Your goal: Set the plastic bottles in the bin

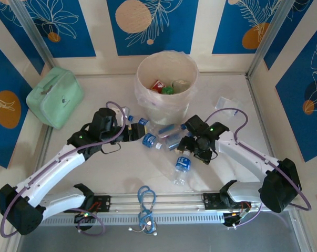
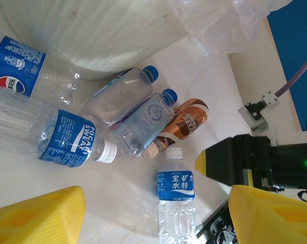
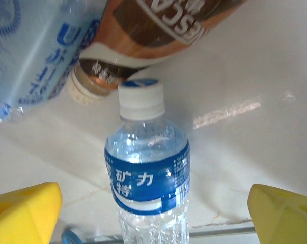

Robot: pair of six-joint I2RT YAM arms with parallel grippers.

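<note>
A few bottles sit in the bin; several more lie on the table; my left gripper is partly open and my right gripper wide open, both holding nothing.

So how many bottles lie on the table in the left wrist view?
6: Pepsi bottle at left, Pocari Sweat bottle below it, two blue-capped bottles near the bin, brown coffee bottle beside them, white-capped water bottle lowest. Others may be hidden.
</note>
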